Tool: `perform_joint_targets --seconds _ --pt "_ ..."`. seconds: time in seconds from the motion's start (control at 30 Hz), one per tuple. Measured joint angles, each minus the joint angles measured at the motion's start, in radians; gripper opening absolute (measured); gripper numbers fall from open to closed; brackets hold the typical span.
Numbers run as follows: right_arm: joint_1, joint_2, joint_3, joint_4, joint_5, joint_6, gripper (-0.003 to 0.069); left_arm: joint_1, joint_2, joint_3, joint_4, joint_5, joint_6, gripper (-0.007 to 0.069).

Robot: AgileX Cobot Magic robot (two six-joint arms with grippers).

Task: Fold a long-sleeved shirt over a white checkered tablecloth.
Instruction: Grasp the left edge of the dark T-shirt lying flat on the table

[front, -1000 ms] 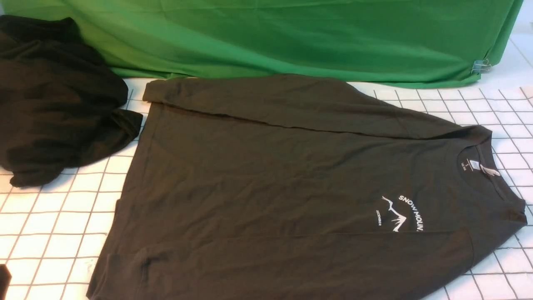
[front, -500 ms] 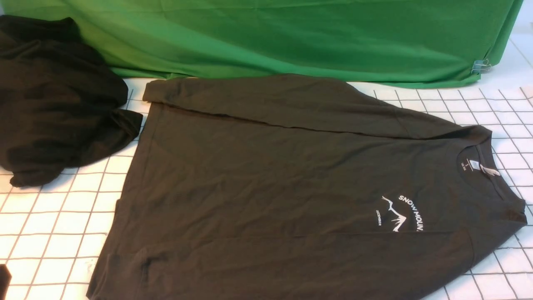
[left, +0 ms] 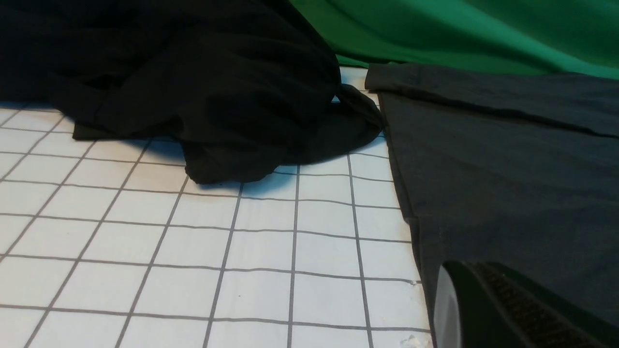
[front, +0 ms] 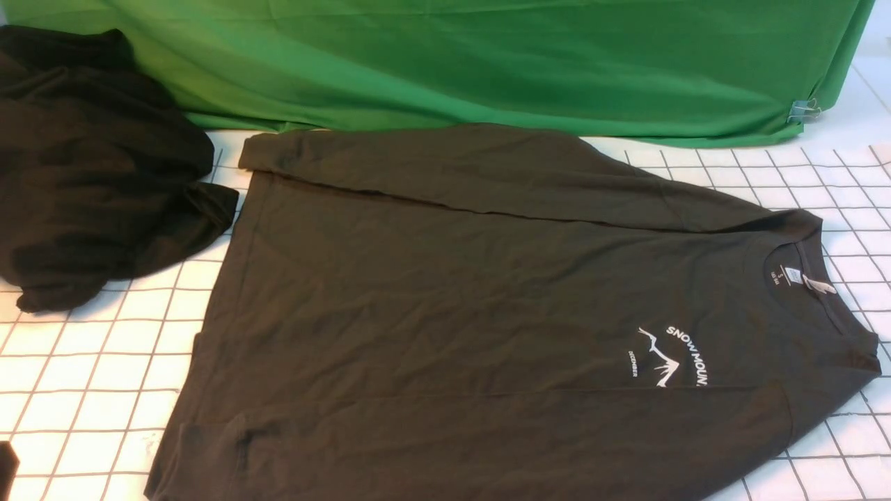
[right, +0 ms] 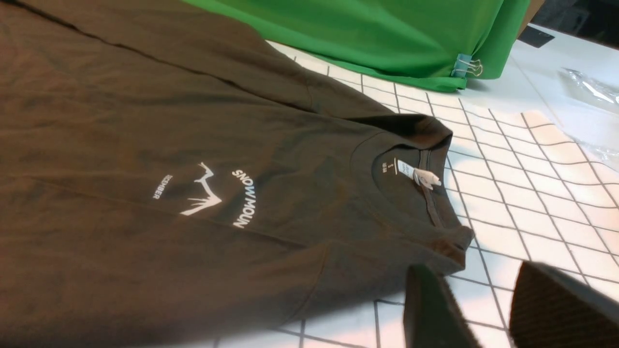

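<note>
1. Left claw (left: 488, 299): jaws closed together, nothing seen between them. A dark tip, apparently of this claw, enters the front view at the near left edge, apart from the shirt's hem.
2. Right claw (right: 476, 299): outside the front view. Its wrist view shows the two fingers separated, a moderate gap between them, holding nothing, with the collar end of the shirt ahead.
3. Surroundings: a black cloth heap (front: 104, 167) occupies the far left, close beside the hem; contact cannot be determined. A green cloth (front: 487, 62) spans the far side, bordering the far sleeve. A binder clip (front: 805, 110) grips its right corner. Clear plastic (right: 592, 89) lies on the white bench (right: 537, 72) beyond the tablecloth.
4. Task item: the long-sleeved shirt (front: 452, 299) lies across the middle of the white checkered tablecloth (front: 860, 278), print side up, its near part cut off by the front view.
5. Orientation: long axis left to right, collar toward the right, hem toward the left. Both sleeves lie lengthwise over the body, cuffs toward the hem.
</note>
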Motion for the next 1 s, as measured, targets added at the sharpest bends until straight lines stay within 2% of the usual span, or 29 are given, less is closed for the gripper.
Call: perform_joint_targets --seconds 0.4,0.5,0.53,0.57,0.6,0.67,0.7,0.73,0.9,1.0 --pt "0.000 0.000 0.000 0.000 -0.001 0.000 0.0243 0.000 0.000 0.000 0.000 0.000 0.000 0.0021" --pt "0.000 0.000 0.000 0.069 -0.036 0.082 0.0243 0.000 0.000 0.000 -0.183 -0.011 -0.071 0.0021" --pt "0.000 0.000 0.000 0.146 -0.053 0.172 0.0243 0.000 0.000 0.000 -0.325 -0.011 -0.125 0.0021" --pt "0.000 0.000 0.000 0.159 -0.056 0.189 0.0243 0.000 0.000 0.000 -0.350 -0.010 -0.148 0.0021" --pt "0.000 0.000 0.000 0.255 -0.077 0.337 0.0243 0.000 0.000 0.000 -0.570 0.001 -0.226 0.0021" --pt "0.000 0.000 0.000 0.300 -0.094 0.453 0.0243 0.000 0.000 0.000 -0.718 0.008 -0.274 0.0021" --pt "0.000 0.000 0.000 0.303 -0.094 0.463 0.0243 0.000 0.000 0.000 -0.731 0.009 -0.277 0.0021" --pt "0.000 0.000 0.000 0.320 -0.107 0.513 0.0243 0.000 0.000 0.000 -0.800 0.012 -0.294 0.0021" --pt "0.000 0.000 0.000 0.334 -0.115 0.609 0.0242 0.000 0.000 0.000 -0.867 -0.009 -0.337 0.0021" --pt "0.002 0.000 -0.003 0.335 -0.119 0.638 0.0228 0.000 0.000 -0.016 -0.908 -0.021 -0.313 0.0021"
